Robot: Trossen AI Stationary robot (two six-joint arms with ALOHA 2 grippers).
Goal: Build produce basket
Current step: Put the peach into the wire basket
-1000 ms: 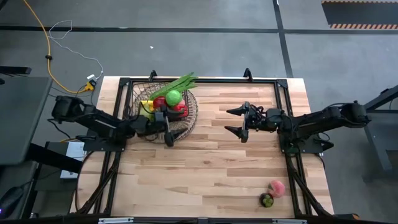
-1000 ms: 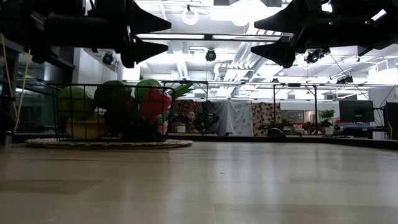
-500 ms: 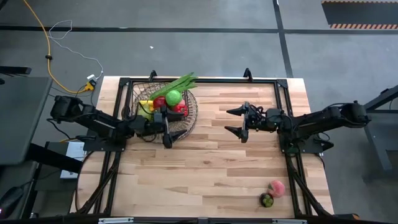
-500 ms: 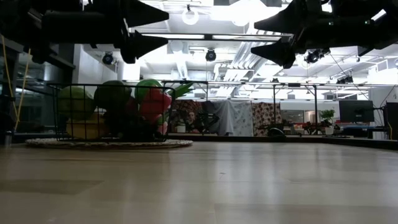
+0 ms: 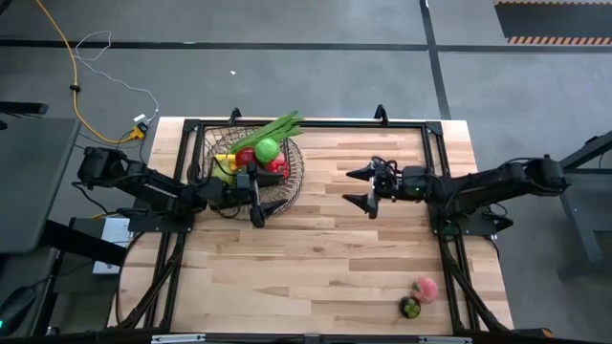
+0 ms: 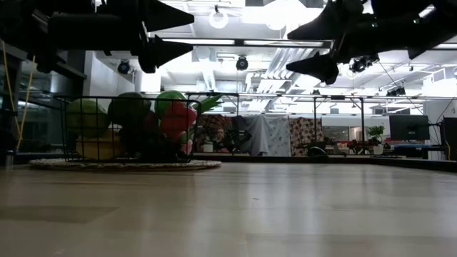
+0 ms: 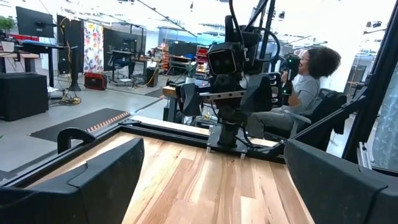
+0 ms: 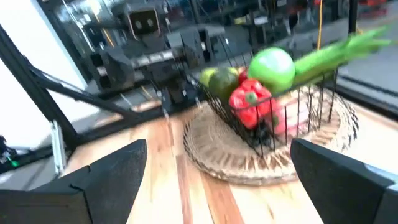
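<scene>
The dark wire basket (image 5: 287,186) stands at the table's far left, holding green, red and yellow produce (image 5: 267,149) and long green stalks (image 5: 282,124) that stick out over its far rim. It also shows in the right wrist view (image 8: 283,134) and the low view (image 6: 136,128). My left gripper (image 5: 259,198) is open and empty above the basket's near rim. My right gripper (image 5: 358,186) is open and empty above the table's middle far part, pointing at the basket. A pink fruit (image 5: 426,289) and a dark purple fruit (image 5: 410,307) lie near the table's near right corner.
A black frame (image 5: 316,122) runs round the table's edges. Bare wood lies between the basket and the two loose fruits. A person (image 7: 311,81) sits beyond the table in the left wrist view.
My right gripper has moved a little toward the table's left edge, toward the basket, staying open. My left gripper has stayed still over the basket's near rim.
</scene>
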